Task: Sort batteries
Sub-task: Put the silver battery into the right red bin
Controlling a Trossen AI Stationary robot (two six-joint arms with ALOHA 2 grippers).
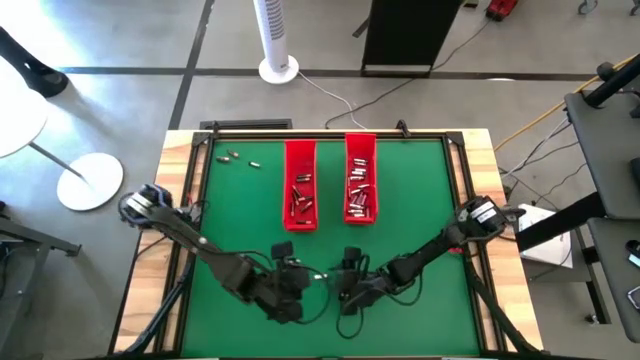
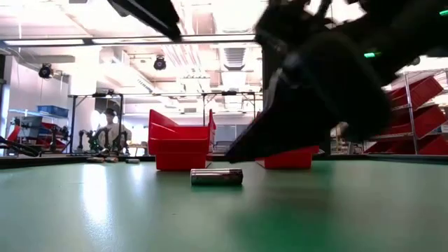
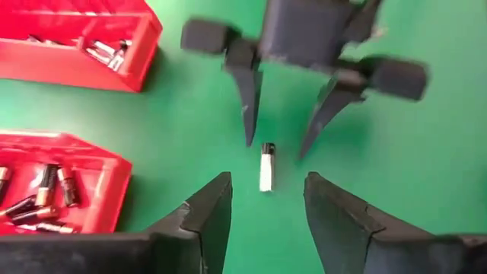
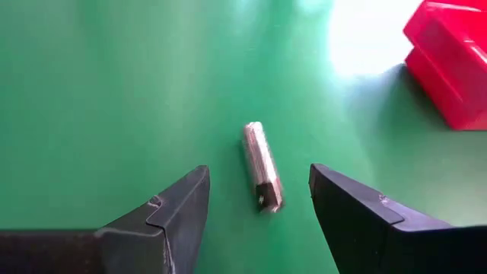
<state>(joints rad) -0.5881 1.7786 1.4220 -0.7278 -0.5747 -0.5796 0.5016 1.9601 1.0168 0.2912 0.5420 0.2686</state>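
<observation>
both grippers are spread open and empty, left gripper [image 3: 268, 217] at about 7 o'clock on the green mat [image 1: 420, 200], right gripper [image 4: 259, 221] at 5, one silvery battery [image 1: 322, 274] lying loose between them, red trays [image 1: 300, 185] up at 12

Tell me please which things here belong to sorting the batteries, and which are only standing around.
Belong to the job:
- lone battery on the mat between both grippers
- left red tray and right red tray, holding batteries
- loose batteries near the far left corner
- left gripper, right gripper, both open

Just around:
- white fan
- round white stand
</observation>
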